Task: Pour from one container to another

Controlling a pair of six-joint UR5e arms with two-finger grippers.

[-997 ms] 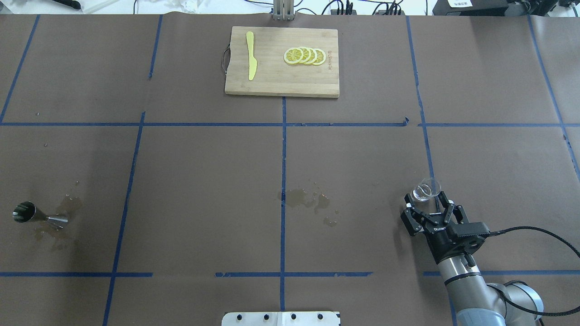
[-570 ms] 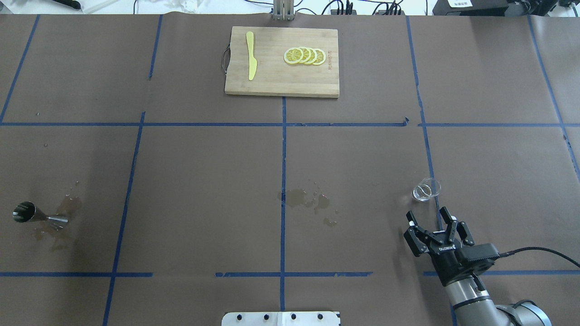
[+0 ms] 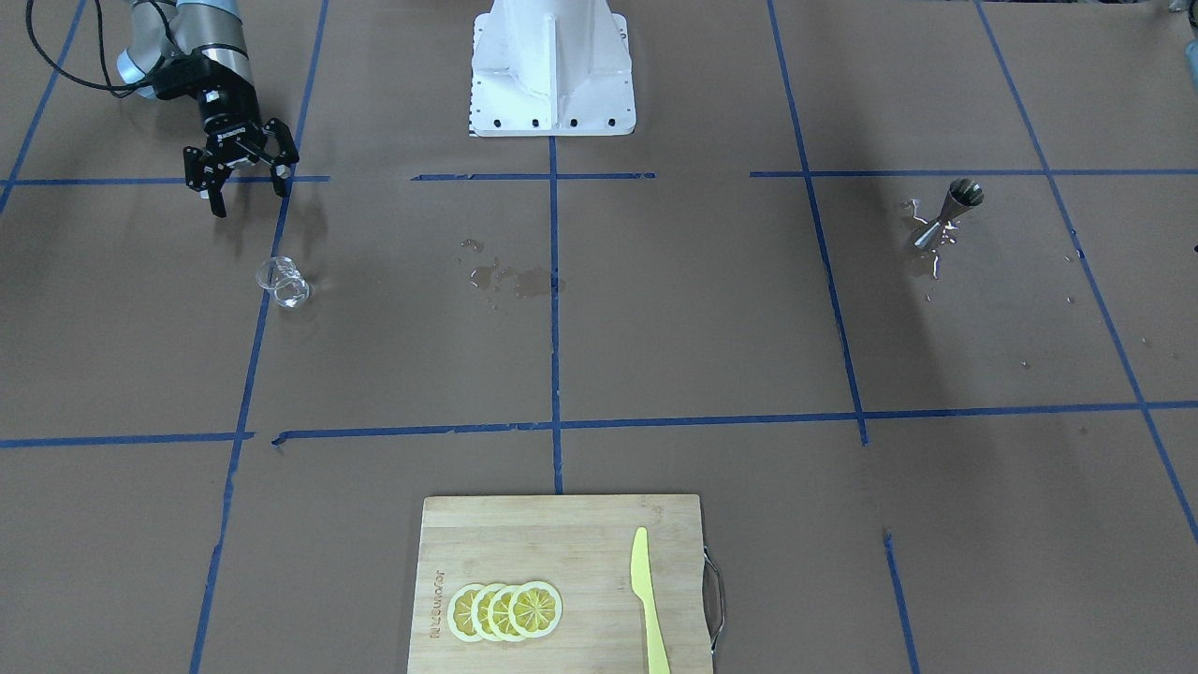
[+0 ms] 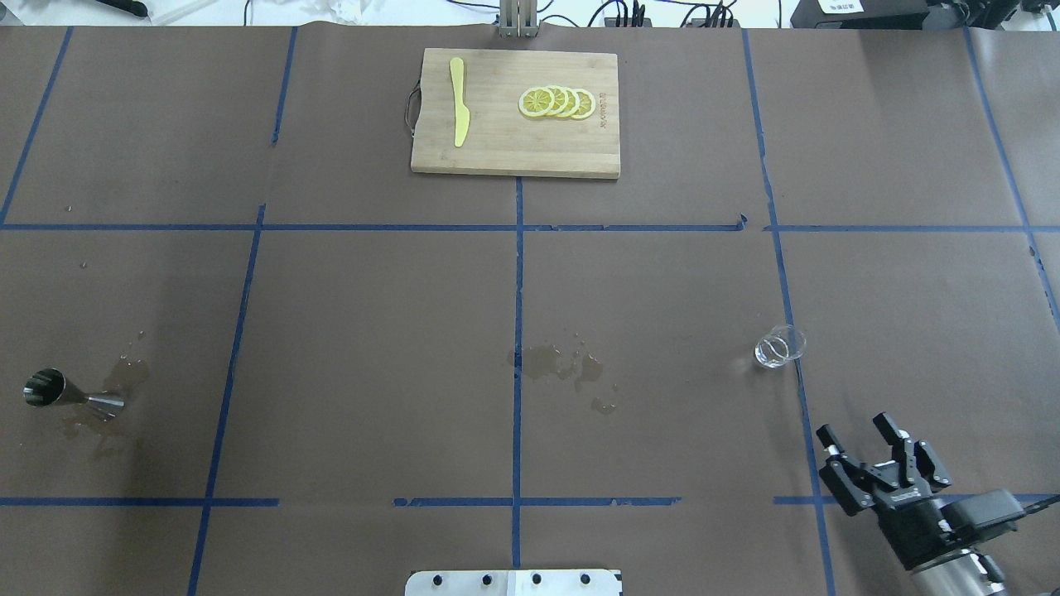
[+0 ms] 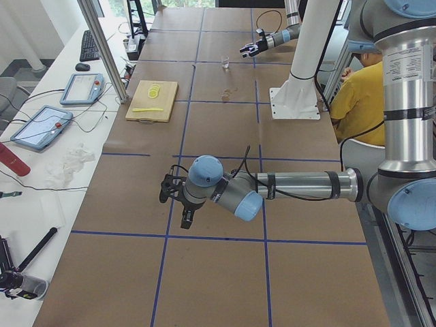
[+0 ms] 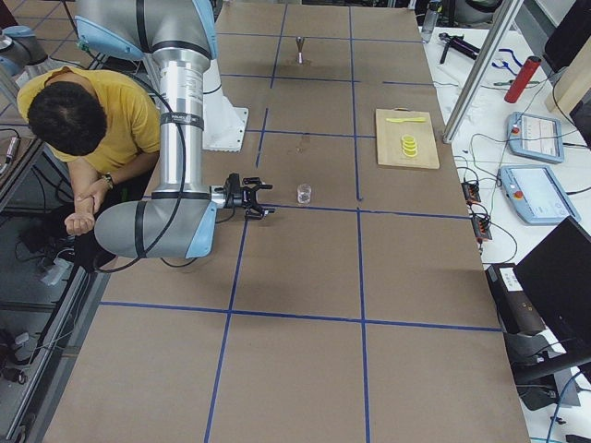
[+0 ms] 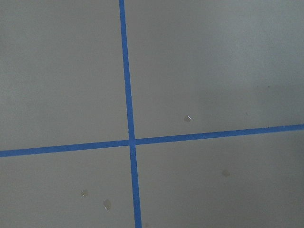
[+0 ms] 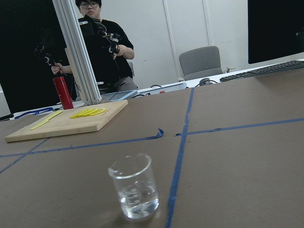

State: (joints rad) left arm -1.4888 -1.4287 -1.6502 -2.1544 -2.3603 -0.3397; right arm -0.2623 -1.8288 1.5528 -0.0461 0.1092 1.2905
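Silver-grey tubular arms (image 5: 300, 185) with pale blue joint caps (image 5: 204, 170), each ending in a black two-finger tool (image 4: 851, 425) with white lettering, on a white pedestal (image 3: 550, 65) dotted with dark screws

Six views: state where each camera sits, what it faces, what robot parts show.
Front-facing: across the table, facing the base; right gripper upper left.
Overhead: behind the robot, looking forward-down; right gripper lower right.
Exterior left: table's left end; left arm near.
Exterior right: table's right end; right arm near.
Left wrist: down at taped table; no body.
Right wrist: low, facing the glass cup; no body.
Shared: front-facing and overhead show glass cup, jigger, cutting board.
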